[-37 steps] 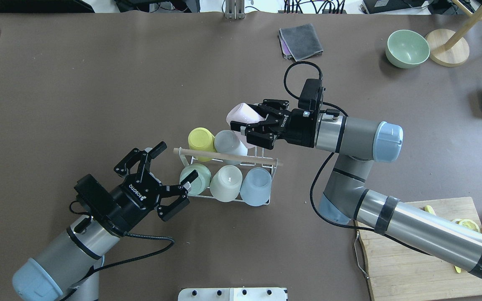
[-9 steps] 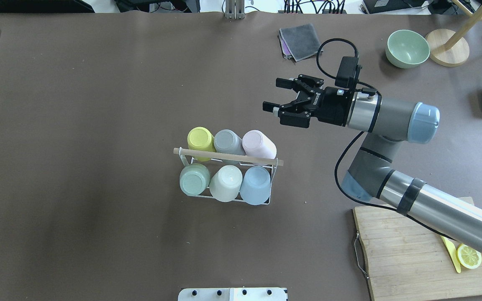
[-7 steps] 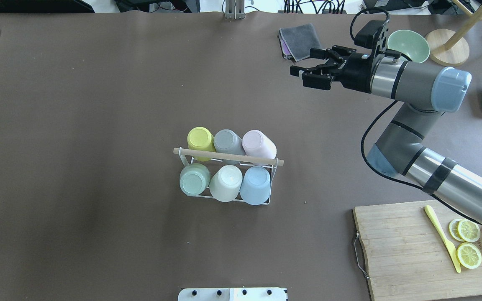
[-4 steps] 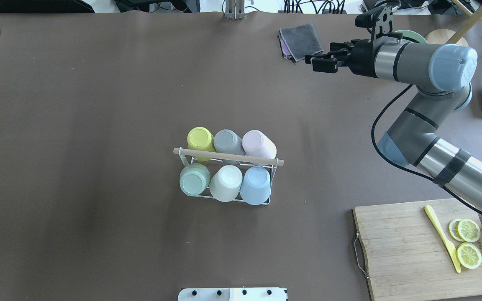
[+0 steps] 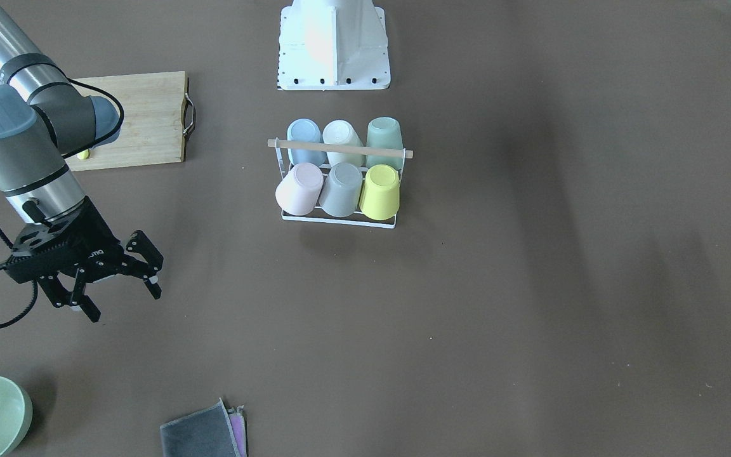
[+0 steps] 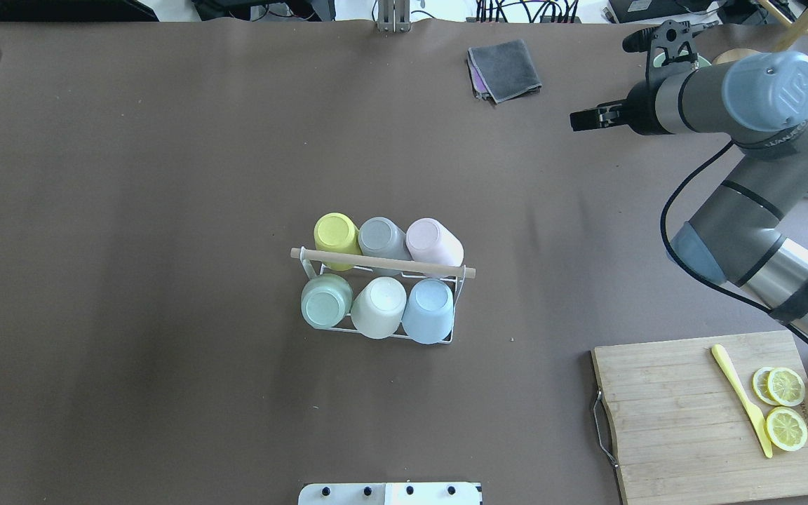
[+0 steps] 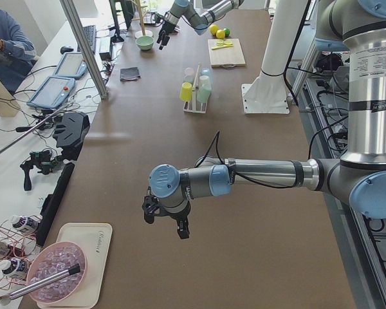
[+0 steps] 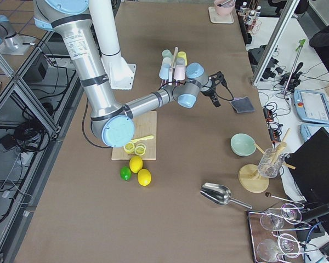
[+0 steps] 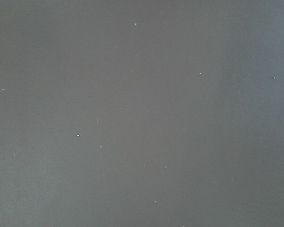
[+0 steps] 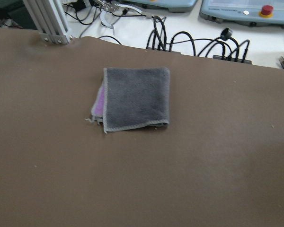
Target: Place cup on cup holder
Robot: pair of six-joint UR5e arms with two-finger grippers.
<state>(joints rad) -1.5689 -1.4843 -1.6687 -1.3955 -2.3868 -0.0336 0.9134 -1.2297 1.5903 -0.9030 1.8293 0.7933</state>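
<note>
Cup holder (image 6: 376, 262) sits mid-desk (image 6: 165, 175) w/ six upside-down cups on it in two rows. Pink cup (image 6: 433, 240) is in far row at robot's right end, just beside grey cup (image 6: 379, 237). Right jaws are spread wide & empty, hanging above desk near grey cloth (image 6: 504, 69), well apart from holder & pink cup. Left jaws are also well apart, high over bare desk toward robot's left end. They show only in side cam, spread wide.
</note>
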